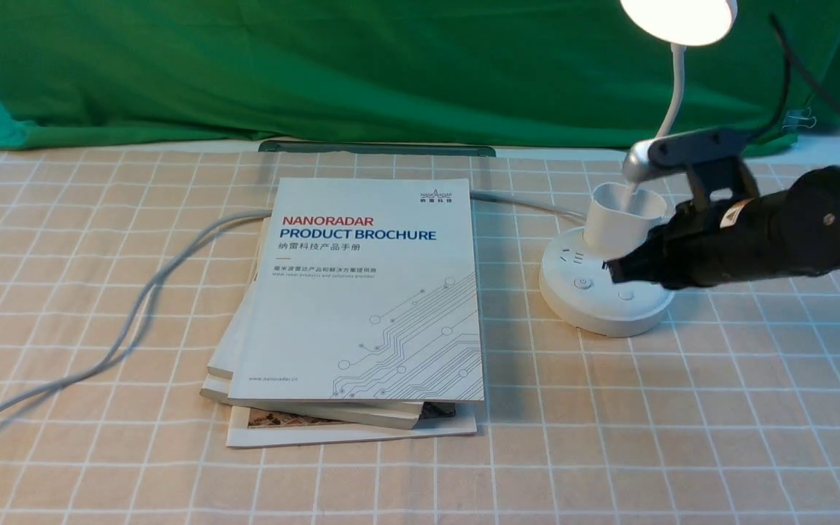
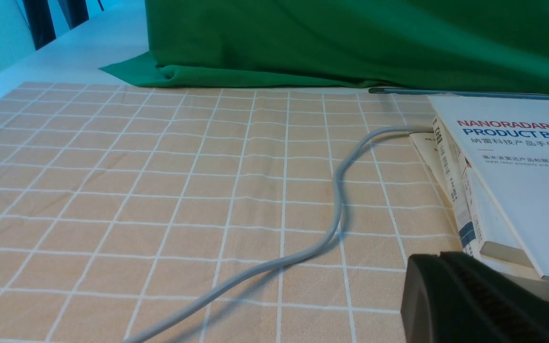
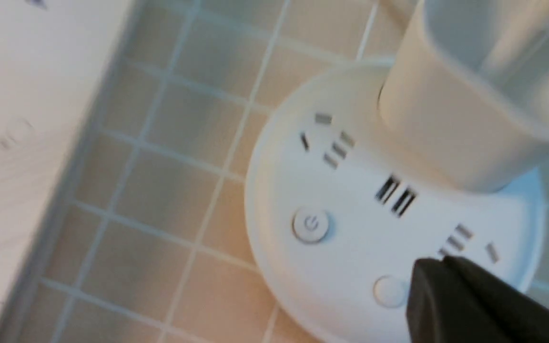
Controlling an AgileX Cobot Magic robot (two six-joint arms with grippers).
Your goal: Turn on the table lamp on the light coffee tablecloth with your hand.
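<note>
The white table lamp stands on the light coffee tablecloth (image 1: 755,408) at the right. Its disc head (image 1: 677,16) glows brightly at the top. Its round puck base (image 1: 595,302) carries sockets, a power-symbol button (image 1: 582,282) and a plain round button (image 1: 625,295). My right gripper (image 1: 613,271), the hand, is shut and empty, its tip over the base beside the cup holder (image 1: 620,215). In the right wrist view the shut tip (image 3: 439,267) sits just beside the plain button (image 3: 389,290). My left gripper (image 2: 439,259) is shut, held well above the cloth, out of the front view.
A stack of brochures and books (image 1: 362,306) lies in the middle of the cloth. The lamp's grey cable (image 1: 135,321) runs from under the books to the near left. A green backdrop cloth (image 1: 362,65) hangs at the back.
</note>
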